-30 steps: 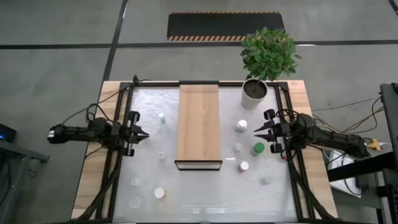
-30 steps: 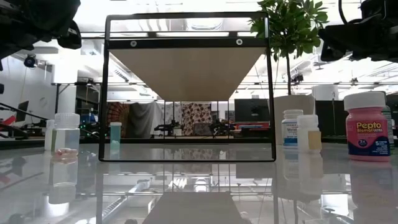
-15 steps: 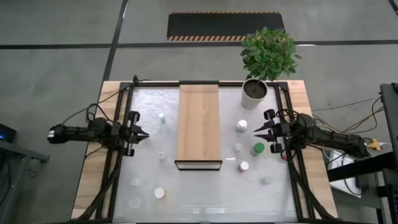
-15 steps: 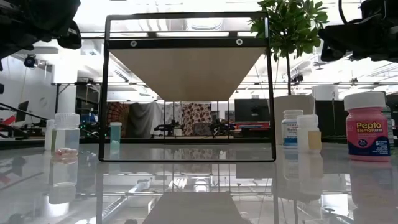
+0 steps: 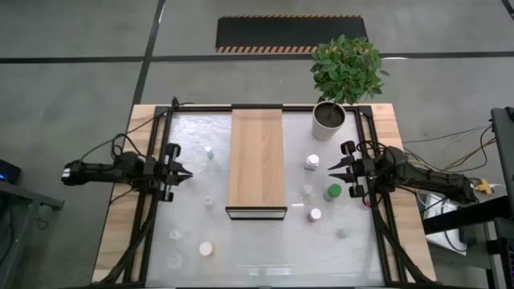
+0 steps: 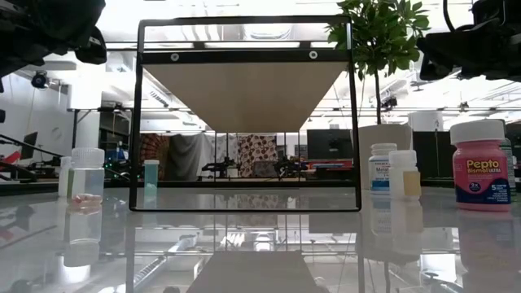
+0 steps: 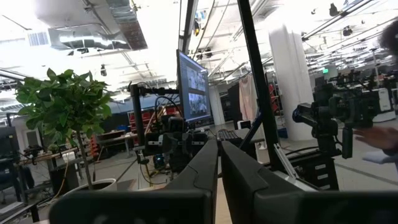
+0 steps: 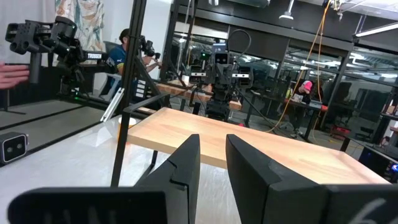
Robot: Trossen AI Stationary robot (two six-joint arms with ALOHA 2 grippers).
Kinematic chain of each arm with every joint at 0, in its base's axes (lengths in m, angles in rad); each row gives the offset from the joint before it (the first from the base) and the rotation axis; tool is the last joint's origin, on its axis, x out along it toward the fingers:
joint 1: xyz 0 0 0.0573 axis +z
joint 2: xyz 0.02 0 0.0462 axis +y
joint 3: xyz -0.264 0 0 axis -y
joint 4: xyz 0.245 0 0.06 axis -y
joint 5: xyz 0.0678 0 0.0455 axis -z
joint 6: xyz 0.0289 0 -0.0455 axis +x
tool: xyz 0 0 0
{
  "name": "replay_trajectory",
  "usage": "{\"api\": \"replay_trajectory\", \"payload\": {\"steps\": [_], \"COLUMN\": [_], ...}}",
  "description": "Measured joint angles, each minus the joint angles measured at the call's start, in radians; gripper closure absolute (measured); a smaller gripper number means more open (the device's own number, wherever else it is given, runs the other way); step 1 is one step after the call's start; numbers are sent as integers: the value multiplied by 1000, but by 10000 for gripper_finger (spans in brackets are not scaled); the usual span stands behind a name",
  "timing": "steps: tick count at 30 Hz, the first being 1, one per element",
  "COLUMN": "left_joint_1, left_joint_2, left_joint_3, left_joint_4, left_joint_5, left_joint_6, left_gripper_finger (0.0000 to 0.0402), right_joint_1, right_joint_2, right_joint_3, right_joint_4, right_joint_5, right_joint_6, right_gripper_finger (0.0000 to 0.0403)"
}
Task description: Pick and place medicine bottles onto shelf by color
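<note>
On the table [image 5: 257, 249] nothing is changing: our left gripper [image 5: 183, 172] and right gripper [image 5: 333, 170] are still waiting, left fingers together, right fingers slightly apart, shelf [image 5: 257, 160] bare, medicine bottles [image 5: 332, 192] untouched.

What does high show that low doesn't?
High only: both arms parked at the table's sides, left gripper and right gripper empty, jaws near shut; the shelf top bare; a green-capped bottle.
Low only: the Pepto label on the pink bottle.
Both: shelf, plant pot, scattered bottles.
</note>
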Motion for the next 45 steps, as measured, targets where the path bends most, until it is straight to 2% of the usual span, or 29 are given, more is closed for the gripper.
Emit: {"api": "replay_trajectory", "payload": {"steps": [11,14,19,23,29,34,39,45], "left_joint_1": [0,0,0,0,0,0,0,0], "left_joint_2": [0,0,0,0,0,0,2,2], "left_joint_3": [0,0,0,0,0,0,0,0], "left_joint_4": [1,40,175,283,393,402,401,422], "left_joint_5": [0,0,0,0,0,0,0,0], "left_joint_6": [0,2,1,1,1,1,4,52], "left_gripper_finger": [398,398,398,398,398,398,398,398], "right_joint_1": [0,2,2,2,2,2,2,2], "right_joint_2": [0,0,0,0,0,0,1,41], "right_joint_3": [0,0,0,0,0,0,0,3], "right_joint_4": [0,6,87,106,111,113,175,301], "right_joint_5": [0,-7,149,228,254,255,305,307], "right_joint_6": [7,208,358,456,461,461,471,488], "right_gripper_finger": [335,335,335,335,335,335,335,335]}}
